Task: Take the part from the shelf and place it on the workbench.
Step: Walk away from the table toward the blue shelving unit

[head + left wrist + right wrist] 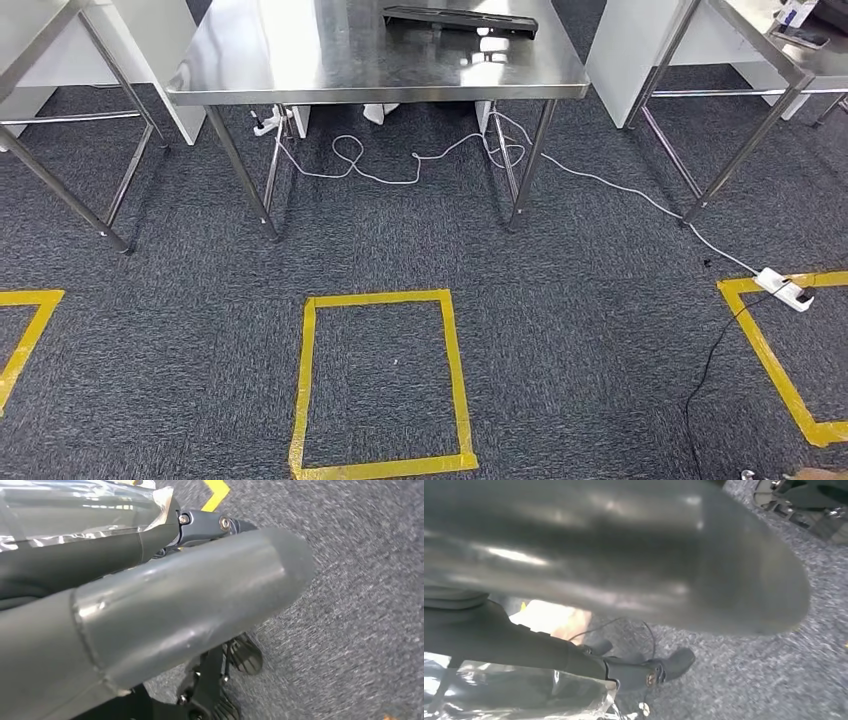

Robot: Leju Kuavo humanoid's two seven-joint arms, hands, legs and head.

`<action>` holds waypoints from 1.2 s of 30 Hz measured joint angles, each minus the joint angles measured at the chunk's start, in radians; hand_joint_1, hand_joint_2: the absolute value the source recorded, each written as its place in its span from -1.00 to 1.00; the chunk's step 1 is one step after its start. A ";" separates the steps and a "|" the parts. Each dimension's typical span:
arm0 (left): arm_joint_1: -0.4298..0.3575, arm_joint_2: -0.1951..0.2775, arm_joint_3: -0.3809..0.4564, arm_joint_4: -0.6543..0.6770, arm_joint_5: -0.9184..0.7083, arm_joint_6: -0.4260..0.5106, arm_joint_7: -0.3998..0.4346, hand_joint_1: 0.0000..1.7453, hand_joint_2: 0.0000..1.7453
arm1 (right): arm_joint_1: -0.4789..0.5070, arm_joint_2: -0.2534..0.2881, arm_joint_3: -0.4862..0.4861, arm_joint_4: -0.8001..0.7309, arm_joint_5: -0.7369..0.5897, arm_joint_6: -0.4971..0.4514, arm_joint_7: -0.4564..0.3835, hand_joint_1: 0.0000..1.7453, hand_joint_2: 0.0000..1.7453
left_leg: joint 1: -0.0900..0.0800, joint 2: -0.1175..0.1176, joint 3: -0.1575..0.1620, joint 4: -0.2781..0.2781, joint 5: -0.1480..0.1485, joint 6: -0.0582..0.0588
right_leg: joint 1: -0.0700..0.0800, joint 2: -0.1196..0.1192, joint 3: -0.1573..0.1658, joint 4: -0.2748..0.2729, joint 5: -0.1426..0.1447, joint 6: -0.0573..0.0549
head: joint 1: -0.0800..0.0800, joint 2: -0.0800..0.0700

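A long flat black part (460, 20) lies on the far side of the steel workbench (330, 50) ahead of me. My left hand (165, 605) hangs over the grey carpet; its thick grey thumb and a dark finger (210, 524) stretch out straight, with nothing between them. My right hand (624, 555) also hangs above the carpet, its thumb and a dark finger (644, 670) apart and holding nothing. Clear plastic film (75, 510) wraps part of each hand.
Yellow tape marks a rectangle (380, 385) on the carpet in front of the workbench, with more tape at both sides. A white cable (400, 165) runs under the bench to a power strip (785, 288). Steel tables (60, 150) flank both sides.
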 joint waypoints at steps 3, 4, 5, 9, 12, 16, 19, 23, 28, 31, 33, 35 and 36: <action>0.000 -0.001 0.001 0.001 -0.003 -0.004 0.002 -1.00 -1.00 | -0.006 0.001 -0.002 0.001 -0.002 -0.003 -0.012 -1.00 -1.00 | -0.006 0.004 -0.020 -0.011 0.024 0.029 | 0.001 0.001 -0.011 0.000 0.012 0.019 | 0.001 0.000; -0.001 -0.001 0.002 0.001 -0.003 -0.005 0.003 -1.00 -1.00 | -0.006 0.001 -0.002 0.002 -0.002 -0.004 -0.015 -1.00 -1.00 | -0.006 0.007 -0.033 -0.014 0.038 0.041 | 0.002 0.002 -0.022 0.018 -0.012 0.016 | 0.002 0.000; -0.002 0.000 0.002 0.001 -0.003 -0.006 0.003 -1.00 -1.00 | -0.005 0.001 -0.002 0.002 -0.002 -0.005 -0.017 -1.00 -1.00 | -0.006 0.010 -0.049 -0.017 0.055 0.049 | 0.002 0.004 -0.038 0.057 -0.055 0.009 | 0.003 0.000; -0.001 0.000 0.003 0.001 -0.005 -0.003 0.004 -1.00 -1.00 | -0.004 0.001 -0.002 0.002 -0.002 -0.009 -0.021 -1.00 -1.00 | -0.008 0.017 -0.121 -0.013 0.113 0.055 | -0.002 0.005 -0.073 0.288 -0.193 0.006 | 0.005 0.000; -0.001 -0.002 0.003 0.001 -0.010 -0.001 0.007 -1.00 -1.00 | -0.004 0.000 -0.004 0.002 -0.003 -0.013 -0.020 -1.00 -1.00 | -0.009 0.020 -0.173 -0.006 0.156 0.045 | -0.003 0.005 0.043 0.216 -0.133 0.036 | 0.006 0.000; -0.002 0.004 0.000 0.000 -0.030 0.002 0.014 -1.00 -1.00 | -0.002 0.002 -0.011 0.002 -0.006 -0.015 -0.011 -1.00 -1.00 | -0.017 0.020 -0.209 0.003 0.199 0.025 | -0.005 0.009 0.229 -0.052 -0.170 0.016 | 0.005 0.000; 0.000 0.015 -0.007 0.000 -0.052 0.007 0.017 -1.00 -1.00 | 0.013 0.006 -0.016 0.004 -0.009 -0.015 -0.001 -1.00 -1.00 | -0.019 0.017 -0.231 0.035 0.186 0.005 | -0.028 0.003 0.193 -0.014 -0.175 0.017 | 0.002 0.000; 0.003 0.023 -0.016 0.001 -0.066 0.018 0.036 -1.00 -1.00 | 0.026 0.004 -0.019 0.005 -0.003 -0.014 0.005 -1.00 -1.00 | -0.016 0.015 -0.273 0.219 0.014 0.002 | -0.017 -0.008 0.142 0.007 -0.152 -0.007 | -0.014 0.000; 0.004 0.019 -0.018 0.001 -0.067 0.020 0.046 -1.00 -1.00 | 0.022 0.000 -0.019 0.005 0.002 -0.008 -0.008 -1.00 -1.00 | -0.016 0.012 -0.148 0.168 0.064 0.018 | -0.002 -0.011 0.090 0.020 -0.118 -0.007 | -0.014 0.000; 0.000 0.015 -0.022 0.001 -0.072 0.020 0.046 -1.00 -1.00 | 0.010 0.000 -0.019 0.004 0.005 -0.005 -0.013 -1.00 -1.00 | -0.021 0.001 -0.086 0.063 0.028 0.027 | 0.006 -0.009 0.077 0.026 -0.109 0.003 | -0.013 0.000; 0.000 0.013 -0.025 0.001 -0.074 0.020 0.048 -1.00 -1.00 | 0.006 0.000 -0.019 0.004 0.006 -0.005 -0.014 -1.00 -1.00 | -0.021 0.001 -0.090 0.054 0.031 0.036 | 0.012 -0.008 0.072 0.027 -0.116 -0.009 | -0.012 0.000; 0.001 0.012 -0.027 0.001 -0.074 0.021 0.051 -1.00 -1.00 | 0.006 0.000 -0.019 0.004 0.007 -0.005 -0.015 -1.00 -1.00 | -0.022 0.003 -0.094 0.053 0.037 0.042 | 0.016 -0.008 0.069 0.025 -0.120 -0.030 | -0.012 0.000; 0.001 0.011 -0.027 0.001 -0.074 0.022 0.053 -1.00 -1.00 | 0.006 0.000 -0.019 0.004 0.009 -0.005 -0.016 -1.00 -1.00 | -0.023 0.004 -0.096 0.053 0.041 0.047 | 0.017 -0.008 0.067 0.024 -0.113 -0.039 | -0.012 0.000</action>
